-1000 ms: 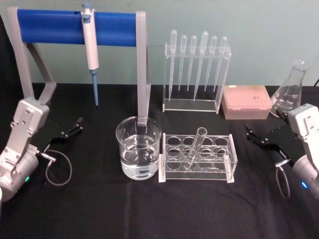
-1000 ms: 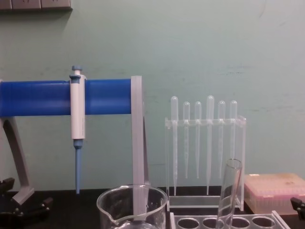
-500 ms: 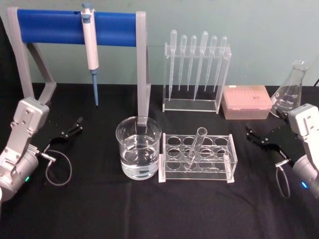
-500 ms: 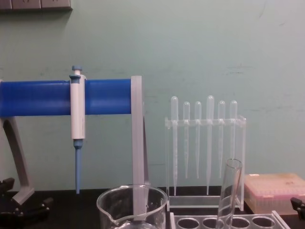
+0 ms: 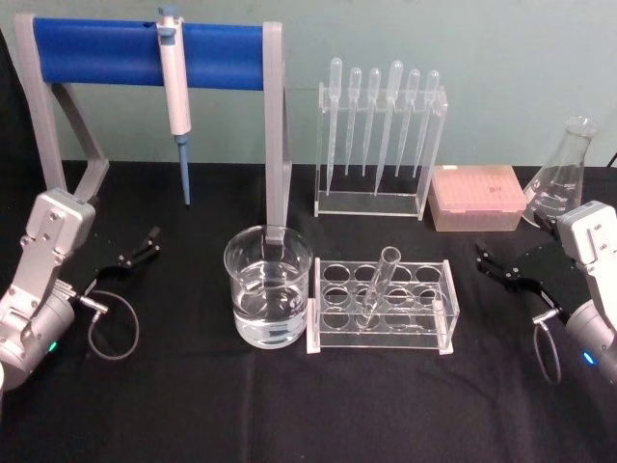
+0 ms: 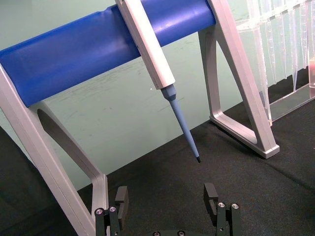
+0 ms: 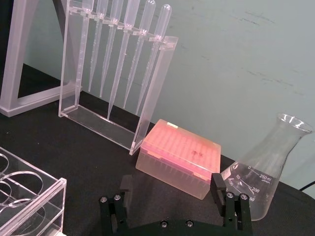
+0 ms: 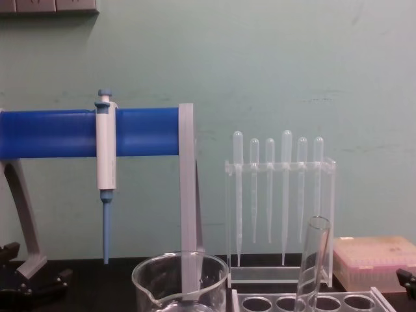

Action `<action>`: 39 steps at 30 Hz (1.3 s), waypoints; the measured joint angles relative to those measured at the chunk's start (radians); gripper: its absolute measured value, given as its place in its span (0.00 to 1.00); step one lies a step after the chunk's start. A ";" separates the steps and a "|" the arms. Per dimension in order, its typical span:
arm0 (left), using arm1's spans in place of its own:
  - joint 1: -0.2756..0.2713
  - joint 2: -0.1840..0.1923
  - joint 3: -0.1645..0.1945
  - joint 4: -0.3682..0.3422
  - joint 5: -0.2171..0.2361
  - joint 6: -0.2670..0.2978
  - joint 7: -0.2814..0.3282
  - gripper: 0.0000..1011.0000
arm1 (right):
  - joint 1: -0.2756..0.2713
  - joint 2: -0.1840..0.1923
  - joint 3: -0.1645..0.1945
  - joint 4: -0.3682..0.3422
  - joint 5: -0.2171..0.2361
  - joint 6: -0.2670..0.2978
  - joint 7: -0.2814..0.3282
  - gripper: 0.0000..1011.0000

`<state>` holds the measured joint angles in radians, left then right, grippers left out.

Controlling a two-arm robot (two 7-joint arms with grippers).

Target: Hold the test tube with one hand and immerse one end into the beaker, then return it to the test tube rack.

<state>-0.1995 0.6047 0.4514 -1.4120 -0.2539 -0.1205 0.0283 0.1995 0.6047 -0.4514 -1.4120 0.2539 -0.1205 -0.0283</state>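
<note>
Glass, thin and smooth: the test tube point(image 5: 378, 282) should be light, stiff, slippery and easily cracked, so a gentle pinch on its bare upper length above the rack point(image 5: 424, 333) looks wisest. It leans in a middle hole, mouth tipped toward 1 o'clock, with the beaker point(image 5: 268, 299) just beside the rack at 9 o'clock. The left gripper point(image 5: 138, 249), at the beaker's 9 o'clock, and the right gripper point(image 5: 485, 262), at the rack's 3 o'clock, both have fingers spread wide, touching nothing.
</note>
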 joint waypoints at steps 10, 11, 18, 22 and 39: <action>0.000 0.000 0.000 0.000 0.000 0.000 0.000 0.99 | 0.000 0.000 0.000 0.000 0.000 0.000 0.000 0.99; 0.000 0.000 0.000 0.000 0.000 0.000 0.000 0.99 | 0.000 0.000 0.000 0.000 0.000 0.000 0.000 0.99; 0.000 0.000 0.000 0.000 0.000 0.000 0.000 0.99 | 0.000 0.000 0.000 0.000 0.000 0.000 0.000 0.99; 0.000 0.000 0.000 0.000 0.000 0.000 0.000 0.99 | 0.000 0.000 0.000 0.000 0.000 0.000 0.000 0.99; 0.000 0.000 0.000 0.000 0.000 0.000 0.000 0.99 | 0.000 0.000 0.000 0.000 0.000 0.000 0.000 0.99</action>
<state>-0.1995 0.6047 0.4514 -1.4120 -0.2539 -0.1205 0.0283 0.1995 0.6047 -0.4514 -1.4120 0.2539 -0.1205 -0.0282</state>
